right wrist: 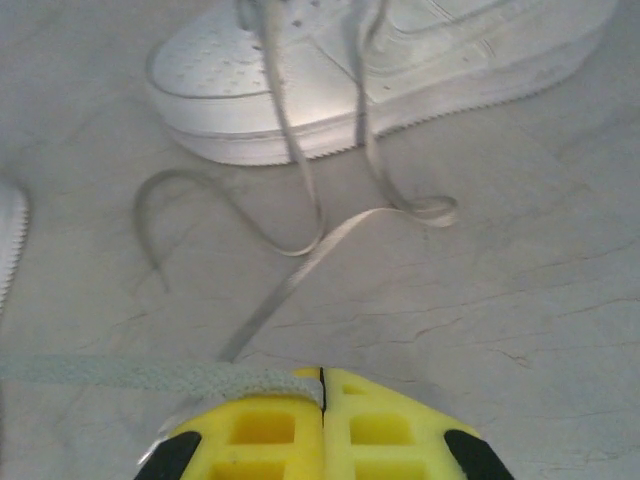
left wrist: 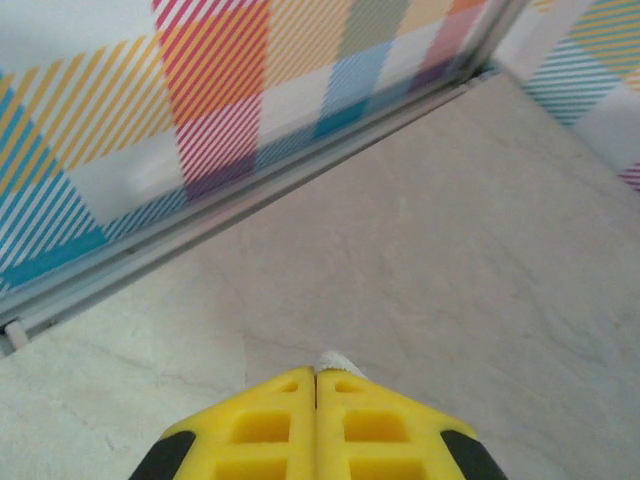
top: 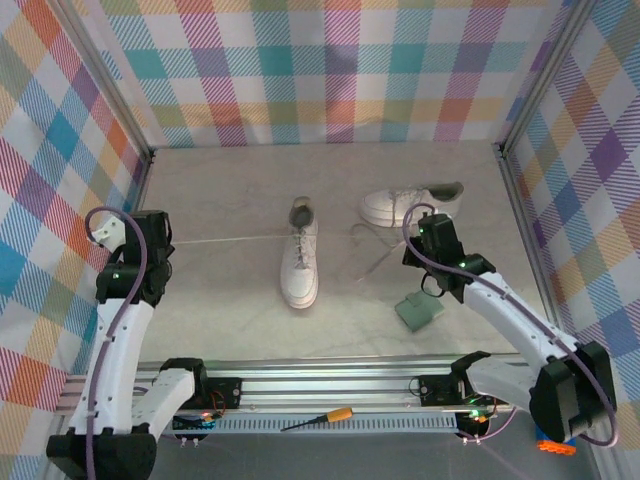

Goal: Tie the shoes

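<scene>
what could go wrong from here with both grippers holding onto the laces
1. The left gripper pinches only the very tip of a lace; it may slip free.
2. That lace runs taut to the middle shoe; more pull could drag or turn it.
3. The other shoe's loose lace lies just ahead of the right gripper and might get snagged.

Top external view: even, diffuse light from above, no hard shadows, only soft shading beside the middle shoe (top: 300, 262). Table (top: 230, 310) pale, no glare. Enclosure rails (top: 515, 205) bow slightly toward the frame edges (wide lens). Left wrist view bright and fairly sharp. Right wrist view dimmer, greyish, a bit soft. There the far shoe (right wrist: 400, 70) shows one bright patch near its toe and a faint shadow under its sole.
</scene>
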